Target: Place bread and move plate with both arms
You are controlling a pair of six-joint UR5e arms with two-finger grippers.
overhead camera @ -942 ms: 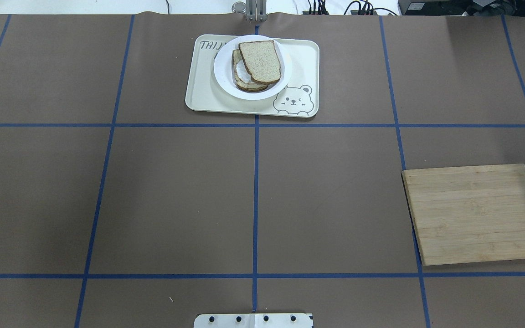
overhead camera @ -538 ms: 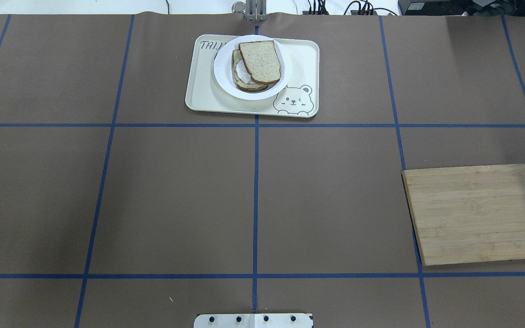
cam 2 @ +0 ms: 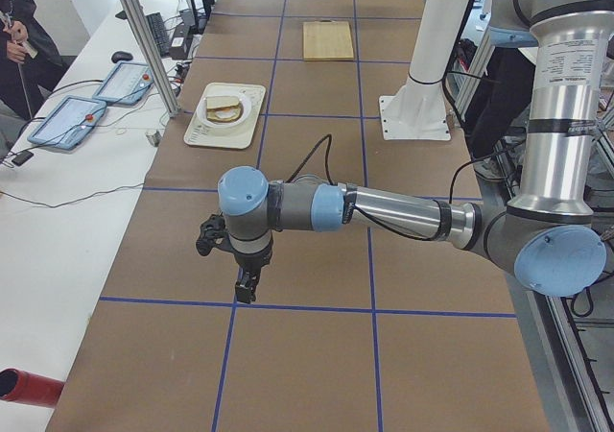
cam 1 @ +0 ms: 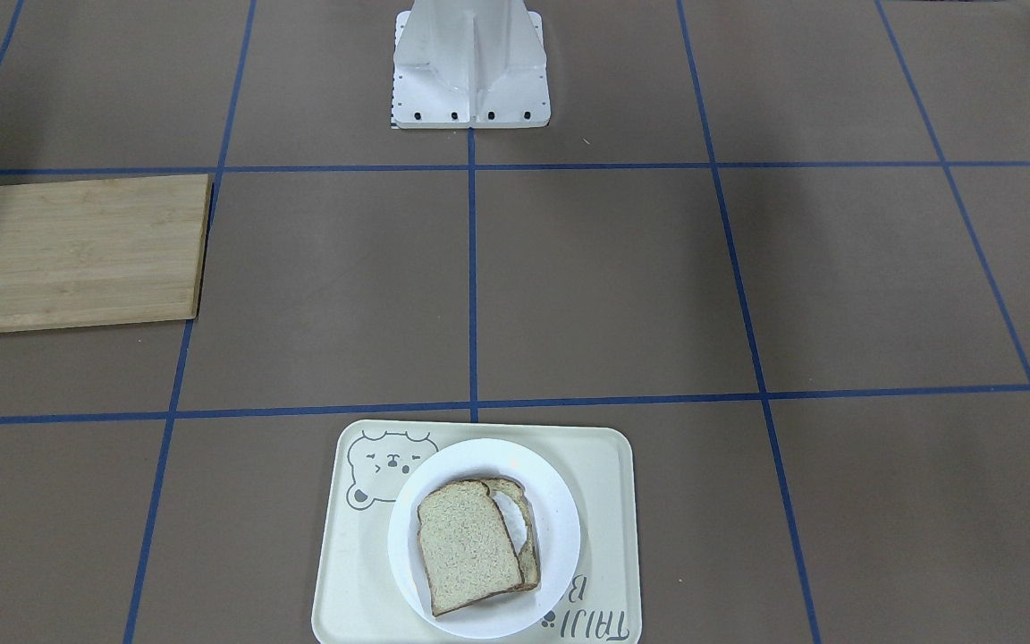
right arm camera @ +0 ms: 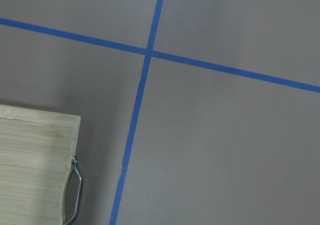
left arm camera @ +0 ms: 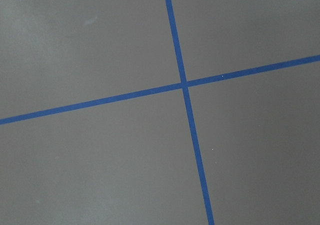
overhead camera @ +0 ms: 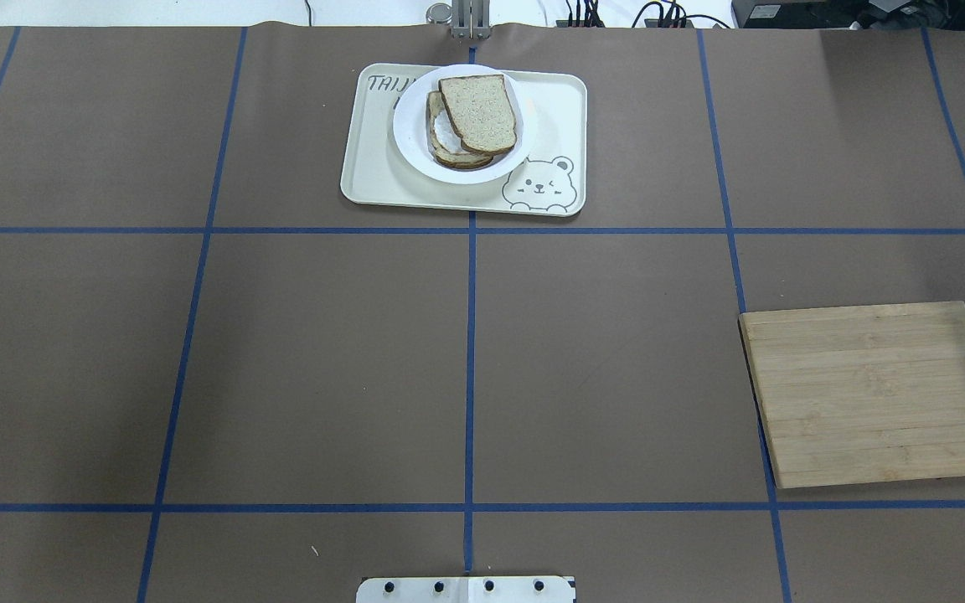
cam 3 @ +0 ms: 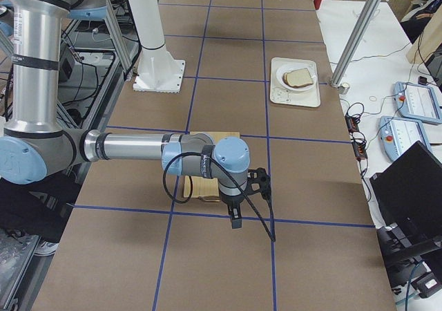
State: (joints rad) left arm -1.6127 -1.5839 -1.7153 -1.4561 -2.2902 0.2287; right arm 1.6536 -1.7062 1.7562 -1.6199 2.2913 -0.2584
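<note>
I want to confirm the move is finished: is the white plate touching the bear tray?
Touching. The front-facing view shows the plate sitting inside the tray, with its rim right down on the tray surface and no gap under it.

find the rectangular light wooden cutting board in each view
Front-facing: rectangular light wooden cutting board at left edge.
Overhead: board at right edge.
Exterior left: board top centre, far.
Exterior right: board centre, partly hidden.
Left wrist: not in it.
Right wrist: board bottom-left corner.
Shared landmark: blue tape grid.
</note>
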